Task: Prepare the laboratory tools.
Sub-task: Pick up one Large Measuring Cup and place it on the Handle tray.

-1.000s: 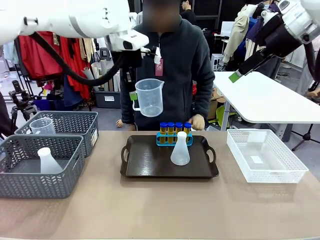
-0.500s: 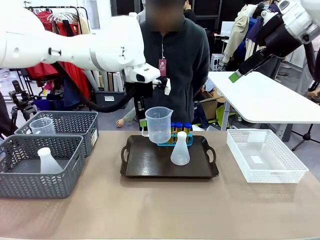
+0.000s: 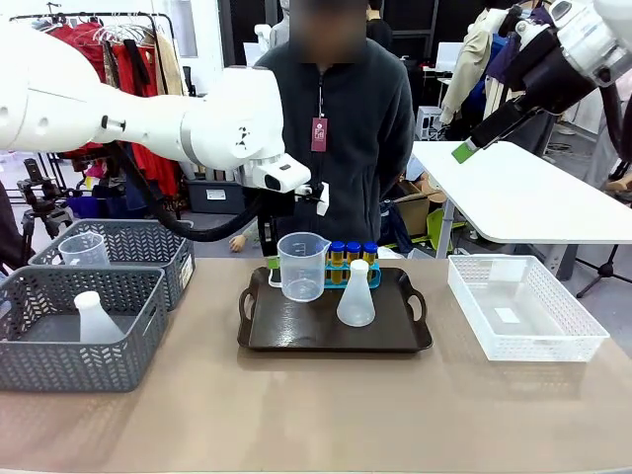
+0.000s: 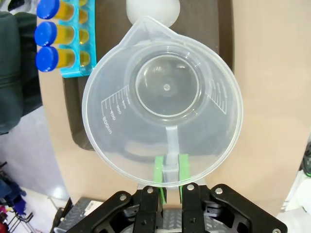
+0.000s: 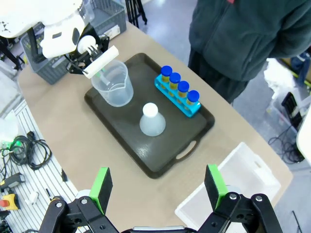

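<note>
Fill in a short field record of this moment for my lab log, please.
left gripper: jaws shut on measuring beaker handle, beaker at black tray
right gripper: jaws open, raised, holding nothing
flask: upright on tray
tubes: in blue rack at tray's far edge
white basket: on the robot's right

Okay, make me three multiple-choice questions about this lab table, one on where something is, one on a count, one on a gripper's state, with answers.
1. Where is the measuring beaker?
A. in a grey basket
B. over the black tray's left part
C. in the white bin

2. How many blue-capped tubes stand in the rack?
A. two
B. four
C. six

3. How does the left gripper stand?
A. shut on the beaker's handle
B. open above the flask
C. shut on a tube

Answers:
1 B, it sits low beside the flask.
2 B, four caps in the right wrist view.
3 A, green pads pinch the handle.
</note>
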`<state>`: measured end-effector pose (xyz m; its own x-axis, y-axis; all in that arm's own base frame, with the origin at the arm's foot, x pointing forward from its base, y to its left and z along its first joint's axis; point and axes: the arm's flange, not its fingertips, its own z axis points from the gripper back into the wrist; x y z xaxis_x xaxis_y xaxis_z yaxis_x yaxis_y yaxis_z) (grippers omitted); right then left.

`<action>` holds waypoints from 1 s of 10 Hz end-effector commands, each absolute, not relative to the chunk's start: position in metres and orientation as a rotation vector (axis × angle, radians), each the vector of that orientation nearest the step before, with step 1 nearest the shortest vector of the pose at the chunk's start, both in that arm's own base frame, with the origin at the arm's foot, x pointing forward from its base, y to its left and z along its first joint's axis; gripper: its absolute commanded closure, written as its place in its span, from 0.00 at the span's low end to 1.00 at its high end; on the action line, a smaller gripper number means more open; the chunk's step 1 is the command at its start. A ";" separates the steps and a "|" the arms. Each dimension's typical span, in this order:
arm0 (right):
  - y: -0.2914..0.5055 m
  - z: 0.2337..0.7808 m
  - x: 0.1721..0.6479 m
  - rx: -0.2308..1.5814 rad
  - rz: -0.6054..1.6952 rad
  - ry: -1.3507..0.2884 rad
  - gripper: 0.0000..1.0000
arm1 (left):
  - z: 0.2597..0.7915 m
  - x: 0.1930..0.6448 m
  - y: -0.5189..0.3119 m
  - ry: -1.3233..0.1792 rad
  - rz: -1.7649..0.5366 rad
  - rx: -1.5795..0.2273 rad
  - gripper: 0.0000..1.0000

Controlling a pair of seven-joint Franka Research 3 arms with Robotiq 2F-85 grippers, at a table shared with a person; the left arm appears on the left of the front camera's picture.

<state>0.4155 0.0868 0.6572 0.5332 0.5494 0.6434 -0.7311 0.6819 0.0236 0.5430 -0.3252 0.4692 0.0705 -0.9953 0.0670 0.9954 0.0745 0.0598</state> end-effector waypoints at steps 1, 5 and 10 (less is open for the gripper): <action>0.086 0.657 0.415 0.309 0.777 -0.651 0.00 | 0.453 0.545 -0.317 -0.137 -1.514 0.015 1.00; 0.086 0.657 0.415 0.309 0.777 -0.651 0.00 | 0.431 0.554 -0.316 -0.122 -1.510 0.014 1.00; 0.086 0.657 0.415 0.309 0.777 -0.651 0.00 | 0.412 0.556 -0.323 -0.096 -1.518 -0.004 1.00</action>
